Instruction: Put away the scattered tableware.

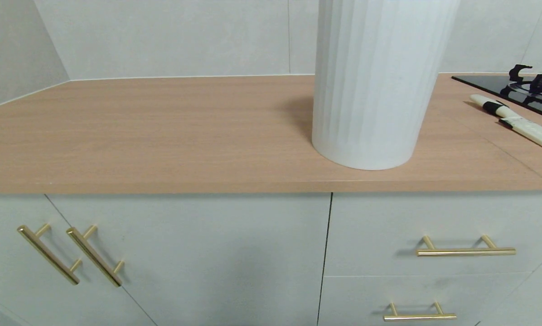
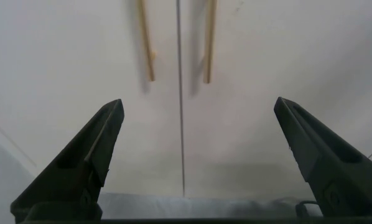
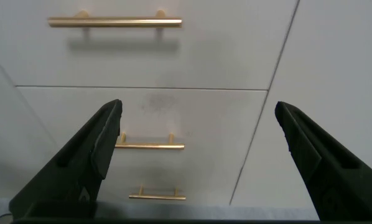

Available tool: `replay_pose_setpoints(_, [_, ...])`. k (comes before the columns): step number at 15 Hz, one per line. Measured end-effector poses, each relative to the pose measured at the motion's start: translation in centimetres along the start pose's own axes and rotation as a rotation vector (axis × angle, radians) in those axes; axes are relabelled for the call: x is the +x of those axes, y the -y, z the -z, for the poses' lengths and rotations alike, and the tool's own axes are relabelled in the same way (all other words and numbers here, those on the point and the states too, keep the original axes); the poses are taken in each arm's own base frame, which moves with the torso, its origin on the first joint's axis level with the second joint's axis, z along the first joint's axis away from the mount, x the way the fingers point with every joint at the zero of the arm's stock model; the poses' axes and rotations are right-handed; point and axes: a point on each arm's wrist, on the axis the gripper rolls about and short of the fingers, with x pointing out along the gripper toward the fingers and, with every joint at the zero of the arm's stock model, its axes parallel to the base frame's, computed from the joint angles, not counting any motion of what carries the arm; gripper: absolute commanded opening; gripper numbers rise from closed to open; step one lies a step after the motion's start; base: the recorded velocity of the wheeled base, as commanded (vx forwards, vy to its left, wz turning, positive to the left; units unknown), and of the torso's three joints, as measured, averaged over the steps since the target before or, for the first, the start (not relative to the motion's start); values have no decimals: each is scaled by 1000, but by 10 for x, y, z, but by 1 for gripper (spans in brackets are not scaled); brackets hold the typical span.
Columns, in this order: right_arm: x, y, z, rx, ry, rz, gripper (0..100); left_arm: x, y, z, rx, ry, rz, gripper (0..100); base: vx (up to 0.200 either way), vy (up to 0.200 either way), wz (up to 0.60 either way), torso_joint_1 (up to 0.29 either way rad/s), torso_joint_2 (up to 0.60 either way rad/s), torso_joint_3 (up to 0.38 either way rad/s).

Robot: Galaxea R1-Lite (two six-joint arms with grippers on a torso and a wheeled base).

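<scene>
A tall white ribbed container stands on the wooden countertop, right of centre. A cream-handled knife lies on the counter at the far right, beside the stove. My left gripper is open, low in front of the white cabinet doors with two gold handles. My right gripper is open too, facing the drawer fronts with gold bar handles. Neither holds anything.
A black glass stove top with a burner grate sits at the far right back. Below the counter are cabinet doors on the left and drawers on the right. The walls are pale tile.
</scene>
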Motion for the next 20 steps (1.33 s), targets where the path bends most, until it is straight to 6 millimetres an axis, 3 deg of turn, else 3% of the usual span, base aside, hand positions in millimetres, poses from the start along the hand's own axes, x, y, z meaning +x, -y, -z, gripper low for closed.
replay_pose_setpoints(3, [0, 0, 0, 0, 0, 0, 100, 0, 0, 0, 0, 0, 0, 100, 0, -200, 0, 2, 5, 1])
replay_pose_setpoints(20, [0, 0, 0, 0, 0, 0, 100, 0, 0, 0, -1, 0, 0, 100, 0, 0, 0, 0, 0, 0])
